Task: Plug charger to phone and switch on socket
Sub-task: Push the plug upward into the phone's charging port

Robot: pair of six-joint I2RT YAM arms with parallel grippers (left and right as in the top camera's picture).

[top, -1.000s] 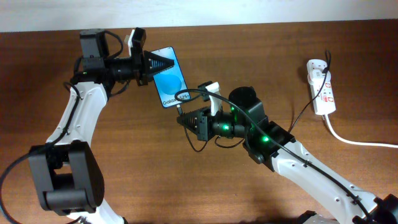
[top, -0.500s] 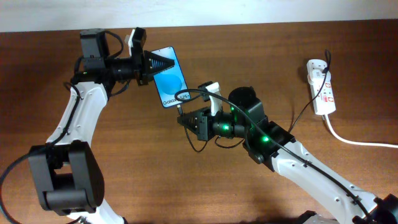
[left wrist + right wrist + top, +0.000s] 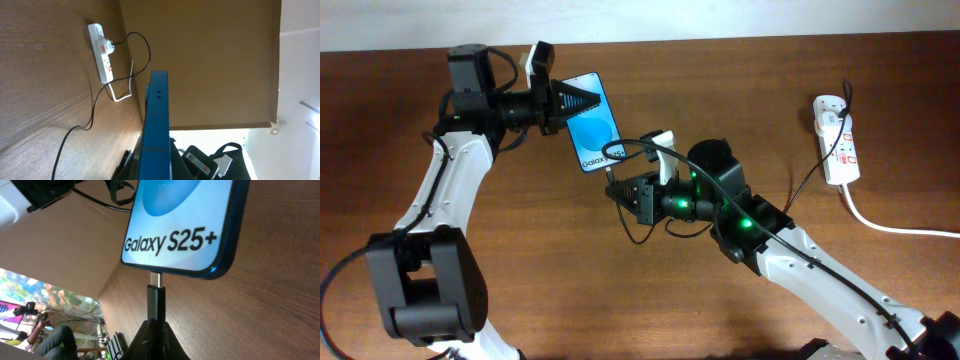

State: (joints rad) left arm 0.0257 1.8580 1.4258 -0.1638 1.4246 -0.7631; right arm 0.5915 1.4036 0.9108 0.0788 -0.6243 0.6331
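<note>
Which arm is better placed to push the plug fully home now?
Right. The right hand grips the charger, plug lined up at the phone's bottom port with its metal tip partly exposed; the left hand is occupied holding the phone.

Dark brown wood-grain table [image 3: 550, 290]; white wall [image 3: 720, 15] along far edge; even light, soft shadows.

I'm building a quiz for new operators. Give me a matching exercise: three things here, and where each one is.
Things:
1. blue-framed smartphone with blue screen
2. small plug of the thin black charger cable
3. white oblong power strip with red switches

Places:
A. lying on the wooden table, ungripped
B. in the fingers of the left gripper
C. in the fingers of the right gripper

Pairs: 1-B, 2-C, 3-A.
</note>
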